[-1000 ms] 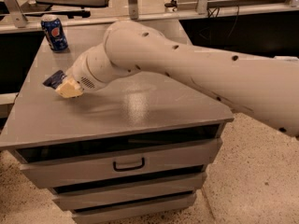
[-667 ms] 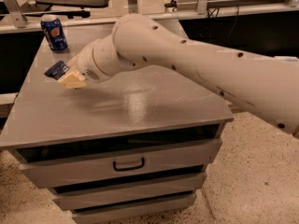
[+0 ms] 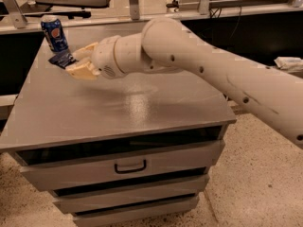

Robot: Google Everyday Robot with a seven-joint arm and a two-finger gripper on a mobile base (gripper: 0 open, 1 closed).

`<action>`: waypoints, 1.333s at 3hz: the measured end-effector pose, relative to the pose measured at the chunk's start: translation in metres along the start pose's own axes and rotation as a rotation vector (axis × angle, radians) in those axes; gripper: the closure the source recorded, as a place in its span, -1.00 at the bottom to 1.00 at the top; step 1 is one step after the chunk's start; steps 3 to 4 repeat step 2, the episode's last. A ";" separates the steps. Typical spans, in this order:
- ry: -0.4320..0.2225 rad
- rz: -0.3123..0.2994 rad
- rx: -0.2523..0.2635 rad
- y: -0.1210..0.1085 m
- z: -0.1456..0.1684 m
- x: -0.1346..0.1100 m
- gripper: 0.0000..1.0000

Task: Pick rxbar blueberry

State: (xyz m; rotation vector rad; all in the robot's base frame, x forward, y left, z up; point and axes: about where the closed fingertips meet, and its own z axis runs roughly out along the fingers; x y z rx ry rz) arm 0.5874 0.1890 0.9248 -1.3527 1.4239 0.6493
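The rxbar blueberry (image 3: 61, 59), a small flat dark navy-blue wrapper, is at the far left of the grey cabinet top (image 3: 128, 103), just below the blue soda can. My gripper (image 3: 74, 62) is at the end of the long white arm that reaches in from the right. Its pale fingers (image 3: 81, 71) are closed on the right end of the bar. The bar sticks out to the left of them and appears lifted a little off the top. Part of the bar is hidden by the fingers.
An upright blue soda can (image 3: 54, 33) stands at the back left corner, very close behind the bar. The cabinet has drawers with a handle (image 3: 130, 166) at the front. A counter with dark equipment runs behind.
My gripper has moved up and towards the back of the cabinet top, closer to the soda can. The bar has moved along with it.
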 end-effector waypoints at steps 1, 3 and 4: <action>-0.103 -0.018 0.010 0.007 -0.028 -0.025 1.00; -0.103 -0.018 0.010 0.007 -0.028 -0.025 1.00; -0.103 -0.018 0.010 0.007 -0.028 -0.025 1.00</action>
